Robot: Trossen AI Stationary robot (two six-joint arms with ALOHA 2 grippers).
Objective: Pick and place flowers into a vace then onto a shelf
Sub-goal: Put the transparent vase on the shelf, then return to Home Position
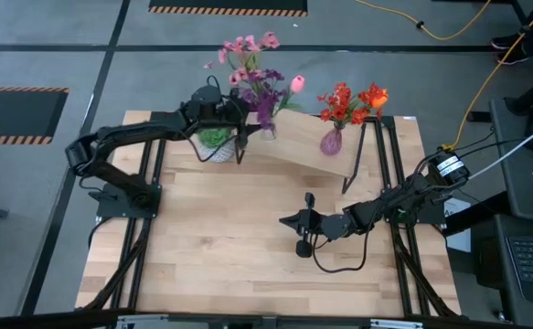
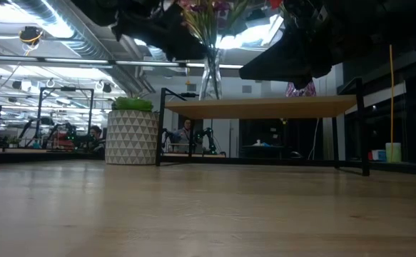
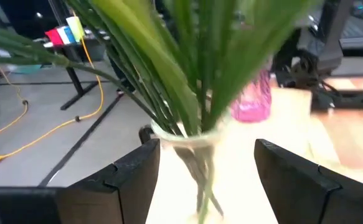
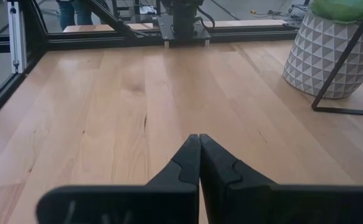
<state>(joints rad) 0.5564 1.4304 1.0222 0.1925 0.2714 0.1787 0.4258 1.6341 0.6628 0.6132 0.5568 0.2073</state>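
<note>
The shelf (image 1: 293,151) stands at the table's far side on thin black legs. On its left end a clear glass vase (image 3: 200,168) rests on its base and holds pink and purple flowers (image 1: 252,68) on green stems (image 3: 187,68). My left gripper (image 3: 206,149) is open well above the shelf board, one finger on each side of this vase, with a gap showing on both sides. A pink vase (image 1: 332,142) with red-orange flowers (image 1: 353,102) stands further right on the shelf. My right gripper (image 4: 198,140) is shut and empty, low over the middle of the table (image 1: 303,224).
A green plant in a white patterned pot (image 1: 213,142) stands on the table by the shelf's left legs (image 2: 160,128), under my left arm. The near half of the wooden table (image 1: 229,256) is bare board. Black frame rails run along both table sides.
</note>
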